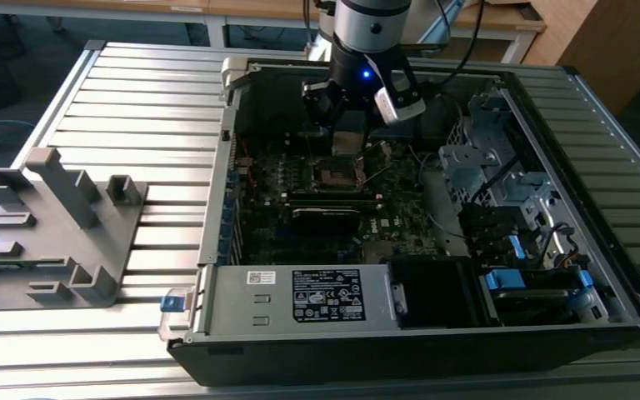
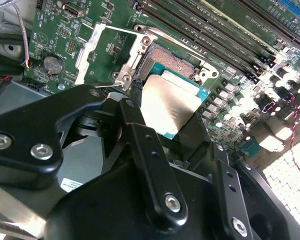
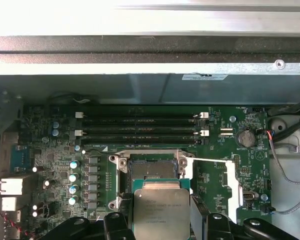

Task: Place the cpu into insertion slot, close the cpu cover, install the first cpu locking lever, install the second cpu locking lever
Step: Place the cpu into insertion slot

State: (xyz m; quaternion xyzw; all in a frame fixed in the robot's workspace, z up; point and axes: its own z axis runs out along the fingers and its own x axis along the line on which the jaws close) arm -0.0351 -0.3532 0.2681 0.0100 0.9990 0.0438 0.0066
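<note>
Exterior view: an open computer case point(image 1: 222, 250) lies on a slatted metal table point(image 1: 131, 92), with a grey plastic fixture point(image 1: 53, 225) on the table at the case's nine o'clock. Inside the case, the dark green motherboard point(image 1: 287, 229) carries the insertion slot point(image 1: 335, 173). A labelled power supply point(image 1: 297, 296) sits at the slot's six o'clock and a metal drive cage point(image 1: 487, 167) at its three o'clock, with blue clips point(image 1: 509, 279) farther round toward five o'clock. The arm comes down into the case from twelve o'clock, and its gripper point(image 1: 348, 140) hangs just above the slot, within the case walls. In the first wrist view, long black memory slots point(image 3: 140, 125) run beside the slot point(image 3: 152, 167), a row of capacitors point(image 3: 74, 175) stands on one side, and a coin battery point(image 3: 246, 137) with thin red and black wires point(image 3: 275, 137) lies on the other. The cpu cover point(image 3: 231, 185) is swung open and lies flat beside the slot, clear of its opening; in the second wrist view its silver frame point(image 2: 97, 47) rests next to the battery point(image 2: 54, 64). The jaws are closed on the cpu point(image 2: 167, 105), one black finger point(image 2: 135, 100) pressed on each of two opposite edges. The chip's silver top faces up between them, and one edge reaches over the slot's rim point(image 2: 170, 62). In the first wrist view the cpu point(image 3: 161, 212) sits between the fingers point(image 3: 121, 222), just beside the open slot; whether it touches the slot cannot be told.
</note>
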